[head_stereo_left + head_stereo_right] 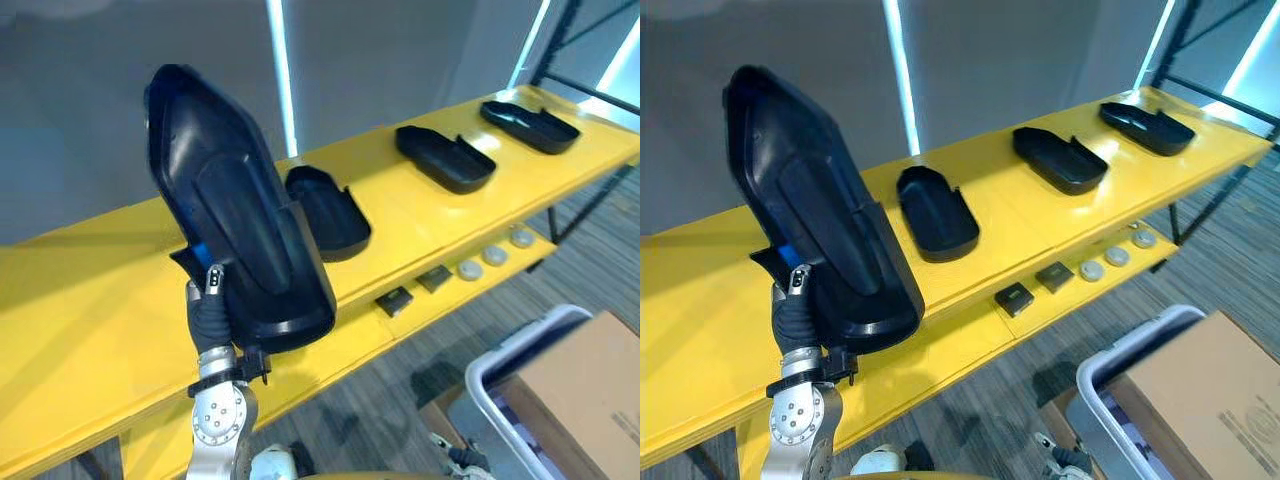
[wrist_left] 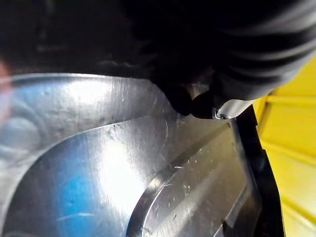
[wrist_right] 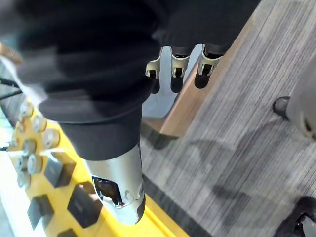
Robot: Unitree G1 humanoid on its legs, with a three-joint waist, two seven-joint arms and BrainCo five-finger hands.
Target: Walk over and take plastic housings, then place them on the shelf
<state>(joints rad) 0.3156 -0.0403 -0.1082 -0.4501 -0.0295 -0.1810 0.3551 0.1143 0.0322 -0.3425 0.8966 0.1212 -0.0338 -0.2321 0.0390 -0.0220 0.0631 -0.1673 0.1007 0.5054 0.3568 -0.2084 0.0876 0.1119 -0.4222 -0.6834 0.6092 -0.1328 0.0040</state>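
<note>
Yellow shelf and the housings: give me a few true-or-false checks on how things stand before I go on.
1. Three black plastic housings lie on top of the yellow shelf. True.
2. The left hand has laid the large black housing flat on the shelf. False: the hand grips it, tilted upright.
3. Round grey discs sit on the shelf's lower ledge. True.
4. The brown cardboard box stands on the shelf. False: it sits in a grey bin beside the shelf.

You are holding your left hand [image 1: 210, 308] upright, clamped on the housing [image 1: 235, 190], while your right hand [image 3: 178, 61] is hanging loose-fingered.
</note>
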